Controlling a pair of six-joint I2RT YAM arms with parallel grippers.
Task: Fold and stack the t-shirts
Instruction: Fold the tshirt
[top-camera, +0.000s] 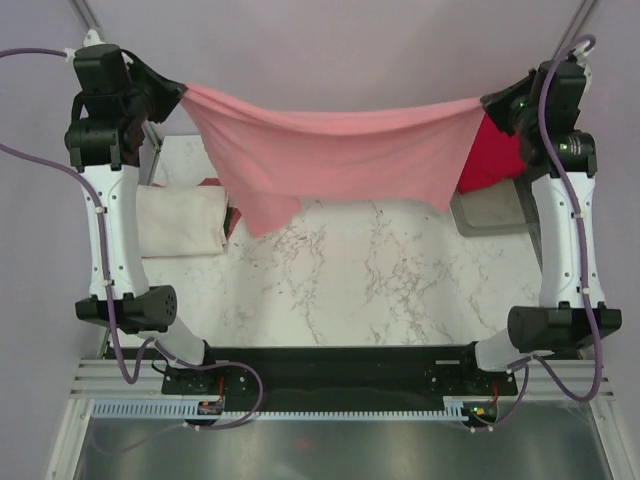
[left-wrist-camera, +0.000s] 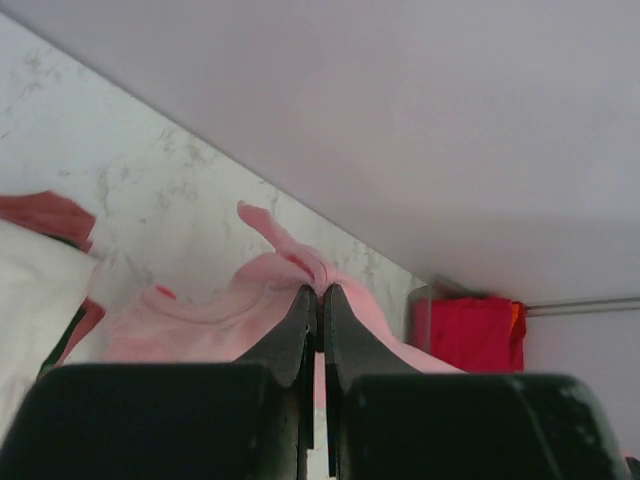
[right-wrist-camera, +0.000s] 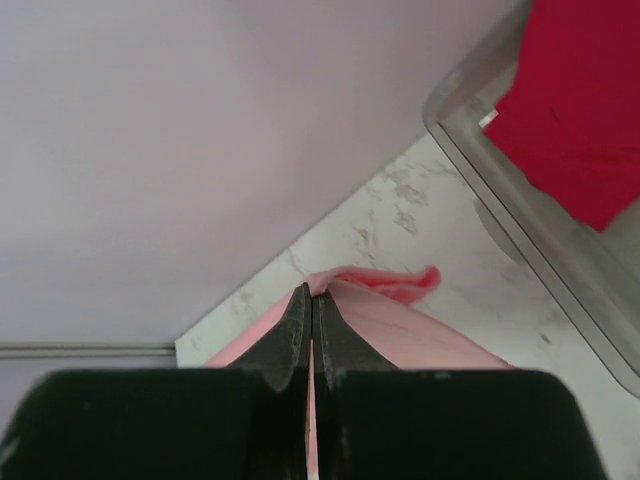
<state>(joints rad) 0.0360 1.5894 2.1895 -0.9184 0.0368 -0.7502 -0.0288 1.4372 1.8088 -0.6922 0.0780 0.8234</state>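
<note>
Pink t-shirt (top-camera: 340, 160) is up in the air, stretched wide across the top of the top view, above the far part of the counter (top-camera: 380, 290). My left gripper (top-camera: 178, 95) is pinched shut on one top corner of it, in the upper left of the frame. My right gripper (top-camera: 488, 103) is pinched shut on the other top corner, in the upper right. The middle sags down, and the bottom edge hangs loose, with one point drooping lowest just left of the centre.

I think this shirt is very light and very soft. It will flop and bend wherever I do not hold it. It could slip out if I loosen my pinch even a little. The corners are good places to hold, because then it hangs flat like a curtain.

A folded white t-shirt (top-camera: 180, 220) lies on the left side of the counter. A red t-shirt (top-camera: 495, 155) sits in the grey tray (top-camera: 490, 218) on the right.
</note>
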